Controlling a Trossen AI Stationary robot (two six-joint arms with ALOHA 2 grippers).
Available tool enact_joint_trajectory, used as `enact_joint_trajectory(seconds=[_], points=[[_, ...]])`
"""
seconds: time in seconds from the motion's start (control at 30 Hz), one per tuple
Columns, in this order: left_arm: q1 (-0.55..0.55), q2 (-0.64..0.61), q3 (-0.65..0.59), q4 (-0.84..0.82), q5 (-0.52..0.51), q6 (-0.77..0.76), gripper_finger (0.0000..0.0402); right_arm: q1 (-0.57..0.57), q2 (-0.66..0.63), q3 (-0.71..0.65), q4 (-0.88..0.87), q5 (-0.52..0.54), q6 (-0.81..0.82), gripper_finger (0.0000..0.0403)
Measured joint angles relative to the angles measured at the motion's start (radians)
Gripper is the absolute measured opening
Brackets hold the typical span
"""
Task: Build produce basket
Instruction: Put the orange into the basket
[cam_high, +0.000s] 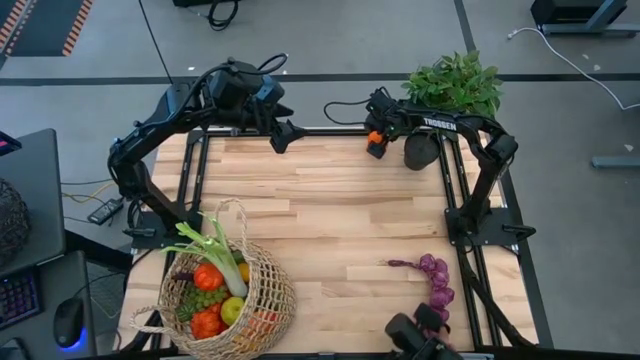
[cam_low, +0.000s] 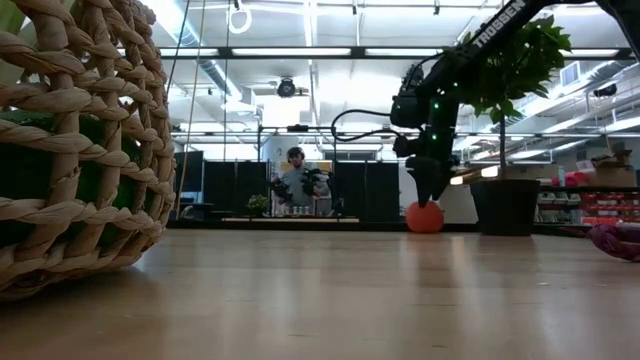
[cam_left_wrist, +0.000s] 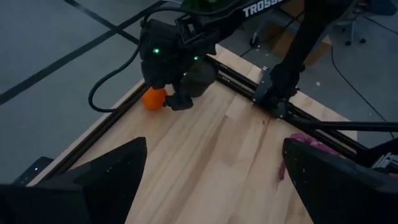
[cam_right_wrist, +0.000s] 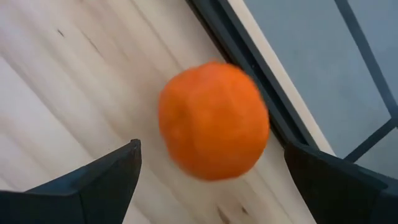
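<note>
While the round tan wicker basket (cam_high: 262, 300) already holds most produce, my right end effector (cam_high: 375, 143) gapes wide over the far orange ball (cam_right_wrist: 213, 119); purple onions (cam_high: 436, 280) remain.

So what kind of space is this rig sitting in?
Probably a lab or open workshop: grey taped floor around the wooden table, ceiling strip lights, a person at a distant bench, shelving.
</note>
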Motion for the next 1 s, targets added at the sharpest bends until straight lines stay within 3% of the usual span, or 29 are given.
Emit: enact_joint_trajectory(seconds=[0.3, 0.67, 1.0], points=[[0.0, 0.0, 0.0, 0.0, -0.025, 0.0, 0.038, -0.017, 0.007, -0.007, 0.062, -0.03, -0.001, 0.0398], [0.0, 0.0, 0.0, 0.026, -0.049, -0.007, 0.038, -0.022, 0.083, -0.009, 0.001, -0.02, 0.018, 0.0397], [0.0, 0.001, 0.0, 0.026, -0.049, -0.008, 0.038, -0.022, 0.083, -0.009, 0.075, -0.03, 0.031, 0.0359]])
